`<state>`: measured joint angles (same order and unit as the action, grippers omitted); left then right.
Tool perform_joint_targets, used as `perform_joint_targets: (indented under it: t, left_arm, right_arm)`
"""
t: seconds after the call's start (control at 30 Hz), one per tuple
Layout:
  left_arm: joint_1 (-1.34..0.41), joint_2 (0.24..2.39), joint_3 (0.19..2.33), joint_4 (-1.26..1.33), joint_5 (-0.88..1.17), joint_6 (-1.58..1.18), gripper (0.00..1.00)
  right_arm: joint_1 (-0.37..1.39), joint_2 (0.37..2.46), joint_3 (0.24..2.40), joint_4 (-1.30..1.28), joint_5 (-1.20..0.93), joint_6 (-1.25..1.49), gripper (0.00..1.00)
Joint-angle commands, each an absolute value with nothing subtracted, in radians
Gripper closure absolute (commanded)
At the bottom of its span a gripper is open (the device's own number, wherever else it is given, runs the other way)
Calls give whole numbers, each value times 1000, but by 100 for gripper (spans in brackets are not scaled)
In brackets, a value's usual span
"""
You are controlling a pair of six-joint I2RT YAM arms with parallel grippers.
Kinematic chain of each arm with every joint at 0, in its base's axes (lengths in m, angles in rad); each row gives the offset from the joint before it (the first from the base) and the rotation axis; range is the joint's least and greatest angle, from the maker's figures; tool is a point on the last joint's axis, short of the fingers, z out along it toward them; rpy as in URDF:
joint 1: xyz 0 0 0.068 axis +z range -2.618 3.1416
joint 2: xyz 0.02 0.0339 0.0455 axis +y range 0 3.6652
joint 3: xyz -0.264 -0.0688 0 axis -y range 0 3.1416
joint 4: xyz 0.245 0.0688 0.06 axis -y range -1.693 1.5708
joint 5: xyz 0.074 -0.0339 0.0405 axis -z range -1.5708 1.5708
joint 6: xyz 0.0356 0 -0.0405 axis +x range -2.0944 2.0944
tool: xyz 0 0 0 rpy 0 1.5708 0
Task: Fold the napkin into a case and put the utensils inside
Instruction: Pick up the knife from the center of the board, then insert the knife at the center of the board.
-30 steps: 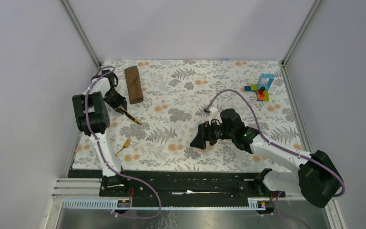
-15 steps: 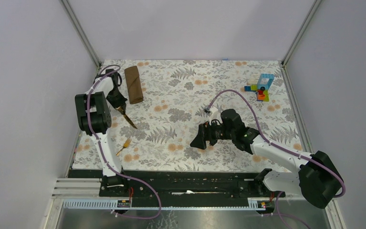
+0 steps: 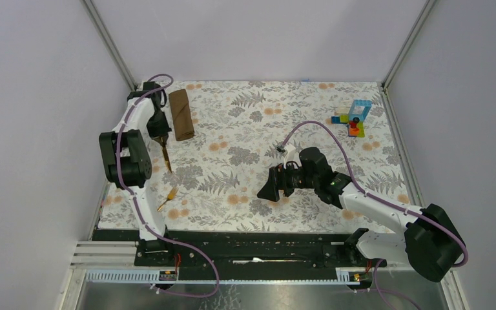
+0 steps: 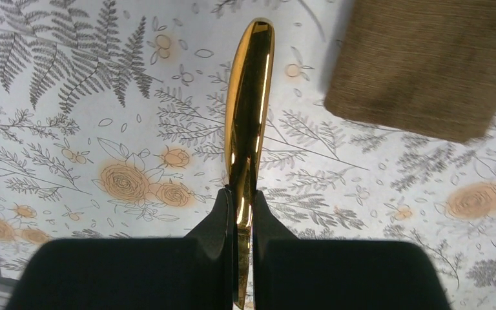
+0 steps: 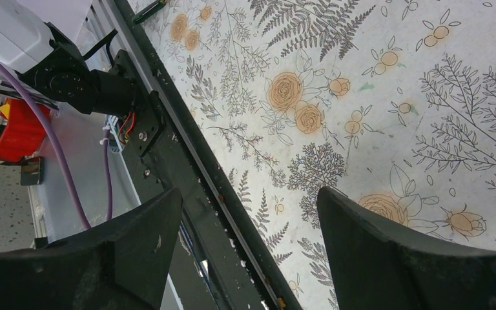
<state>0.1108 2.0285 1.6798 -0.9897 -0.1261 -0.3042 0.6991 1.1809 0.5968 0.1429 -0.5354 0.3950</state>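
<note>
Where our left tool (image 4: 239,201) shows at the bottom centre of its wrist view, its jaws are pressed together on the end of a slender, shiny golden metal utensil (image 4: 248,110), which juts straight up the frame. We see the folded brown matte fabric napkin (image 4: 426,64) in the upper right of that view, apart from the utensil's tip. In the top view this tool sits in the upper left, just beside the napkin's left edge, and the utensil points toward the bottom of the frame. A second thin yellow-orange utensil (image 3: 168,197) lies lower left on the grey-and-orange floral surface (image 3: 252,123). Our right tool (image 5: 245,206), near the centre of the top view, is spread wide and holds nothing. A small stack of colourful toy blocks (image 3: 354,118) stands upper right.
</note>
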Motion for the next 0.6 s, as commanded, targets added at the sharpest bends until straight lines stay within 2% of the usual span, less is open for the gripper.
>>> perform_joint_targets:
  t: [0.0, 0.27, 0.57]
  left_arm:
    - [82, 2019, 1794, -1029, -103, -195, 100]
    - [58, 2187, 1994, -1105, 28, -139, 100]
    - [51, 2387, 2222, -1161, 63, -161, 100]
  right_arm:
    - [692, 1187, 601, 181, -536, 402, 17]
    - [692, 1196, 599, 161, -547, 406, 17]
    - [692, 1234, 616, 154, -545, 402, 17]
